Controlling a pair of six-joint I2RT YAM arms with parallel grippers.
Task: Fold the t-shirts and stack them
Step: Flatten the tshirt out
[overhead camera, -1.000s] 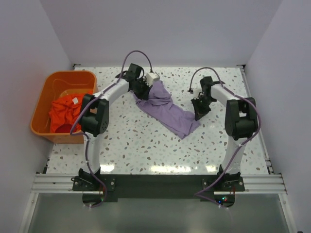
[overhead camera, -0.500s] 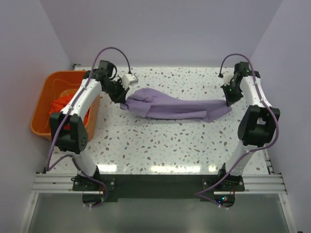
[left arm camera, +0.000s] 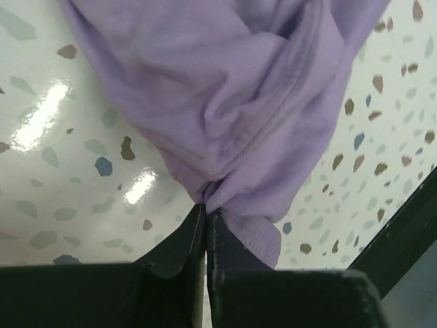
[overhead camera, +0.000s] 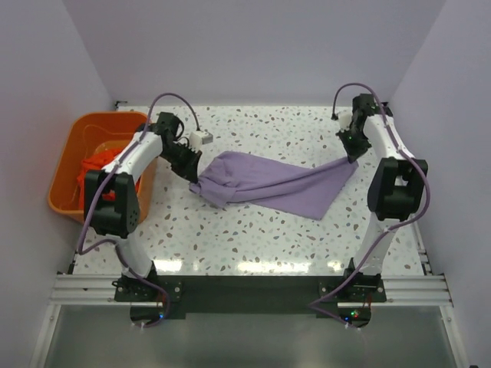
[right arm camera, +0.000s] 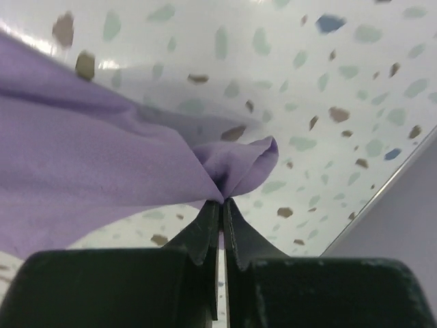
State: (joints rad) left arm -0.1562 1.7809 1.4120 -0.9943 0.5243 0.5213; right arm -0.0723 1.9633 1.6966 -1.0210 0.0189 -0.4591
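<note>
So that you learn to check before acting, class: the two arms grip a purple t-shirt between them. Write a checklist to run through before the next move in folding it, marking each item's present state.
1. Left fingers shut on the lavender t-shirt: ok.
2. Right fingers shut on its opposite end: ok.
3. Shirt spread flat and smooth: not ok; it is bunched at both grips.
4. Matching corners gripped: cannot tell.
5. Orange-red t-shirt out of the way, in the orange basket: ok.
</note>
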